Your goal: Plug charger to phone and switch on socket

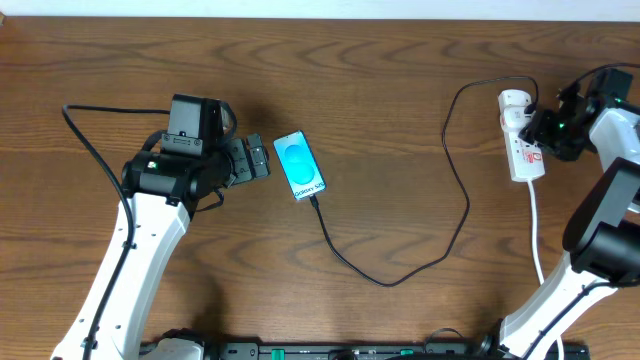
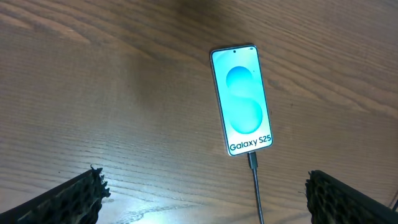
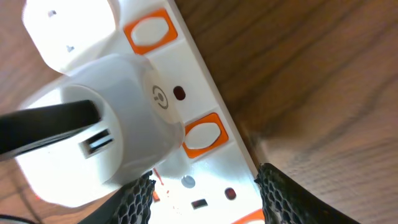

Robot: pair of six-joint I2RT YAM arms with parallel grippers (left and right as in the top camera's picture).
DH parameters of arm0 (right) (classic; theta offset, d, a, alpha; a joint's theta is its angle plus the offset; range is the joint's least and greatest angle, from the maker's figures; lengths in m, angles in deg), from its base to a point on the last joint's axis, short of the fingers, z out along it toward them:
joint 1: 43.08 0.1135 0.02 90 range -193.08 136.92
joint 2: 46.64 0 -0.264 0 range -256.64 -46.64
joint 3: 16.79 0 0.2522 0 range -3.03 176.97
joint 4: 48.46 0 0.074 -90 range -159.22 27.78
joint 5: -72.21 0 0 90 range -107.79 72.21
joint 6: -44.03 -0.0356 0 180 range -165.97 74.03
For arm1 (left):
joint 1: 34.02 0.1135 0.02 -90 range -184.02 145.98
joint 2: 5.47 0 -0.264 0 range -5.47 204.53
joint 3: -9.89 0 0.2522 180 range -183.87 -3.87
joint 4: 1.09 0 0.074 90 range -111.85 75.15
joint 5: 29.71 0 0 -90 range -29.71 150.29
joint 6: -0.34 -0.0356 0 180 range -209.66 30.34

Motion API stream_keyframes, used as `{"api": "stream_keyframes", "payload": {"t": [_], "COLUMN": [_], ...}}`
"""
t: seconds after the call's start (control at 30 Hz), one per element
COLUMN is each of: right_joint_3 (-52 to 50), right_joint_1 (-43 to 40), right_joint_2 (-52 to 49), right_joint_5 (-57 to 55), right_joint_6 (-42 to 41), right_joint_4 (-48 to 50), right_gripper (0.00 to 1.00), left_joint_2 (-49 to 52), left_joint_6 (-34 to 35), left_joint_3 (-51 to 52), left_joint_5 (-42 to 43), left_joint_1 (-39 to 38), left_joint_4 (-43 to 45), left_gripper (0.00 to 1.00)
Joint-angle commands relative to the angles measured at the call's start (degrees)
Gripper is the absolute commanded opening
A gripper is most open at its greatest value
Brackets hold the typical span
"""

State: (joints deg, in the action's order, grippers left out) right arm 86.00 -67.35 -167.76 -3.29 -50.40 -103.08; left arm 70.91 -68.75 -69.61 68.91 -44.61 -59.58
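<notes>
The phone (image 1: 298, 165) lies flat left of centre, its cyan screen lit with "Galaxy S25"; it also shows in the left wrist view (image 2: 241, 99). The charger's black cable (image 1: 386, 284) is plugged into the phone's bottom edge (image 2: 252, 163) and loops right to a white plug adapter (image 1: 514, 101) seated in the socket (image 1: 525, 160). My left gripper (image 1: 258, 160) is open and empty just left of the phone, also seen from its wrist (image 2: 205, 196). My right gripper (image 1: 545, 128) is open, its fingers (image 3: 208, 199) straddling the socket (image 3: 205, 168) below the adapter (image 3: 112, 143).
Two orange rocker switches (image 3: 204, 134) (image 3: 149, 31) sit along the socket's edge beside the adapter. The socket's white cord (image 1: 535, 230) runs toward the front edge past the right arm's base. The table's far edge is well behind the socket.
</notes>
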Motion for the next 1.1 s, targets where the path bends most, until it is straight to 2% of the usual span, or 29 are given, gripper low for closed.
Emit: {"api": "stream_keyframes", "payload": {"t": [0.0, 0.33, 0.57, 1.07], "right_joint_3": [1.2, 1.05, -0.52, -0.59], "right_joint_1": [-1.44, -1.9, -1.66, -1.46], "right_joint_2": [3.37, 3.34, 3.23, -0.13], "right_joint_5": [2.29, 0.22, -5.22, -3.34], "right_joint_6": [-3.52, -4.96, -4.96, -4.96], "right_joint_4": [0.72, 0.59, 1.03, 3.19], "right_gripper": [0.54, 0.54, 0.51, 0.53], "left_joint_2": [0.35, 0.35, 0.35, 0.35], "left_joint_6": [-0.55, -0.55, -0.55, -0.55], "left_joint_3": [-0.48, -0.5, -0.5, -0.5], "left_joint_5": [-0.76, -0.76, -0.76, -0.76], "left_joint_1": [0.26, 0.26, 0.26, 0.26], "left_joint_4": [-0.02, -0.04, -0.02, -0.04], "left_gripper": [0.99, 0.99, 0.99, 0.99]}}
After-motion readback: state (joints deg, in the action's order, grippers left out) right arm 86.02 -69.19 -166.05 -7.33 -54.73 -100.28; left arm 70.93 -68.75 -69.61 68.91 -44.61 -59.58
